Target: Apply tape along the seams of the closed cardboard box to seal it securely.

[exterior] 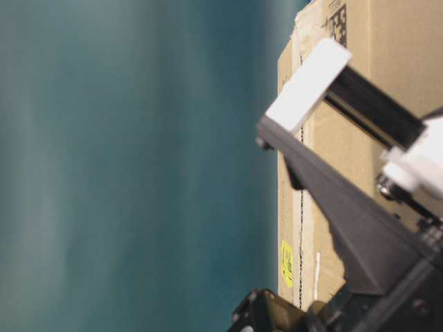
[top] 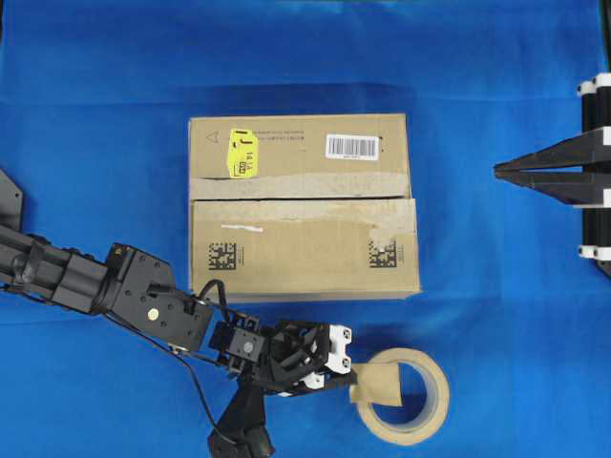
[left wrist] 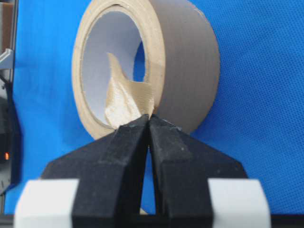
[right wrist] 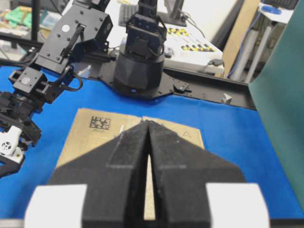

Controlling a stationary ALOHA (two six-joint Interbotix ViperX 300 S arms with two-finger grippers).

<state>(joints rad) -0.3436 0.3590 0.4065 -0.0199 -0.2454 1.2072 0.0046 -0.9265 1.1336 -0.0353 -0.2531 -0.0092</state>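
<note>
The cardboard box (top: 301, 248) lies closed on the blue cloth, with a yellow sticker (top: 242, 153), a white barcode label (top: 351, 145) and two black matrix codes. The seam (top: 305, 198) runs left to right between its flaps, edged with pale tape residue. My left gripper (top: 351, 382) is below the box, shut on a small tan piece of tape (top: 375, 385). In the left wrist view the piece (left wrist: 128, 102) is crinkled and lies across the tape roll's (left wrist: 190, 61) opening. My right gripper (top: 498, 172) is shut and empty, right of the box and pointing at it (right wrist: 148, 122).
The tan tape roll (top: 437, 405) lies flat near the front edge, right of my left gripper. The left arm (top: 86, 281) stretches in from the left. In the right wrist view the box (right wrist: 90, 137) lies ahead, with the arm bases (right wrist: 140, 71) beyond it.
</note>
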